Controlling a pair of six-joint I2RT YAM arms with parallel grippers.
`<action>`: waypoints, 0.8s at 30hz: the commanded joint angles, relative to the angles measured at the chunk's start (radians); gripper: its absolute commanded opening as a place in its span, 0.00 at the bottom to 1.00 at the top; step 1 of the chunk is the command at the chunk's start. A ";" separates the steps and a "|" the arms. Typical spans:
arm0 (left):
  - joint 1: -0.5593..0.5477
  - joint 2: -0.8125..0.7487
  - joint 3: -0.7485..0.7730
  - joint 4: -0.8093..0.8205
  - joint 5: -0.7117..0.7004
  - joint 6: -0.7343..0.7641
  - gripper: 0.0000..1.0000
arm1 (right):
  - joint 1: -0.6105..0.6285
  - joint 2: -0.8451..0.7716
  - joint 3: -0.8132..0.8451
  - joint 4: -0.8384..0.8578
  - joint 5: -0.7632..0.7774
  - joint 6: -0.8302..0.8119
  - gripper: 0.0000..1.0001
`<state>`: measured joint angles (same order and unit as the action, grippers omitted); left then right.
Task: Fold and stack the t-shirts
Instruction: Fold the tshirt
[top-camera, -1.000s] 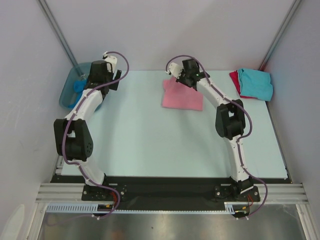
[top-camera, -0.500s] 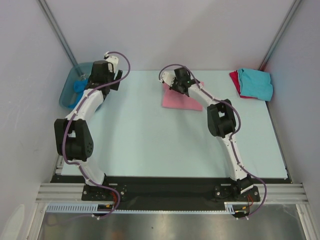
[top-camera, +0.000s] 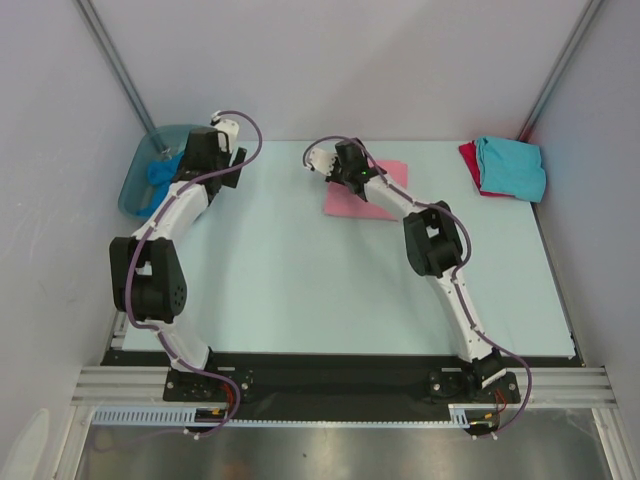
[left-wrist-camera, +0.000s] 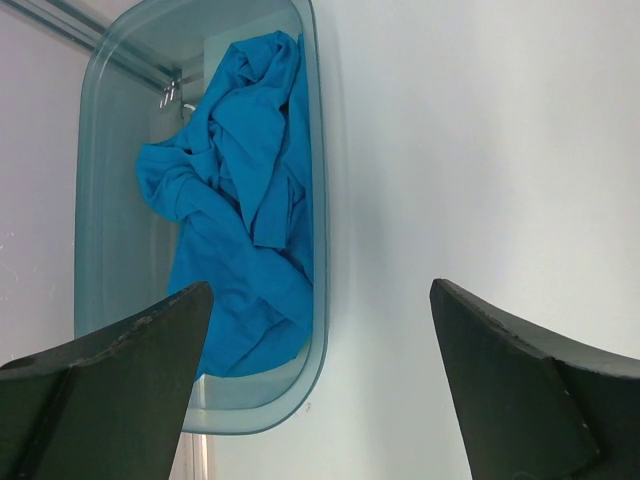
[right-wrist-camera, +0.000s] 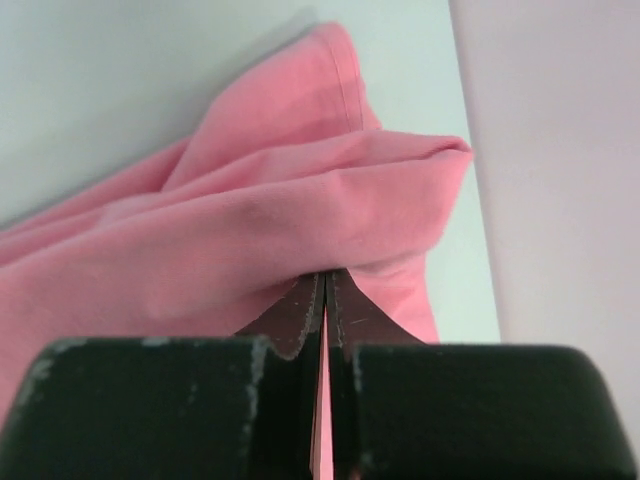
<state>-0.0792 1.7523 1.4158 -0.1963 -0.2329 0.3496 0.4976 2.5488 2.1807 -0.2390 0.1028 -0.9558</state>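
A light pink t-shirt (top-camera: 378, 198) (right-wrist-camera: 300, 210) lies partly folded at the back middle of the table. My right gripper (top-camera: 350, 178) (right-wrist-camera: 325, 285) is shut on a fold of it at its left end, and the cloth bunches up at the fingertips. A bright blue t-shirt (top-camera: 157, 173) (left-wrist-camera: 245, 200) sits crumpled inside the translucent tub (top-camera: 133, 190) (left-wrist-camera: 318, 250). My left gripper (top-camera: 222, 166) (left-wrist-camera: 320, 292) hangs open and empty over the table, just right of the tub's rim. A turquoise t-shirt (top-camera: 512, 166) rests folded on a red one (top-camera: 468, 156) at the back right.
The tub stands against the left wall at the table's back left corner. Grey walls close in the table on the left, back and right. The folded pile sits close to the right wall.
My right gripper has travelled left across the pink t-shirt, drawing cloth with it, and the shirt still looks about as wide. The left gripper has barely moved, still open.
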 joint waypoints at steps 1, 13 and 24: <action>-0.005 -0.039 0.026 0.029 -0.003 0.005 0.96 | 0.021 -0.004 0.022 0.089 0.006 -0.032 0.00; -0.005 -0.036 0.021 0.023 0.003 0.003 0.96 | 0.019 0.100 0.031 0.230 0.035 -0.139 0.00; -0.005 -0.050 0.000 0.023 -0.008 0.006 0.96 | 0.035 0.104 0.034 0.267 0.040 -0.118 0.00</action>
<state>-0.0792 1.7523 1.4155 -0.1967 -0.2333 0.3496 0.5228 2.6648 2.1864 -0.0013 0.1345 -1.0954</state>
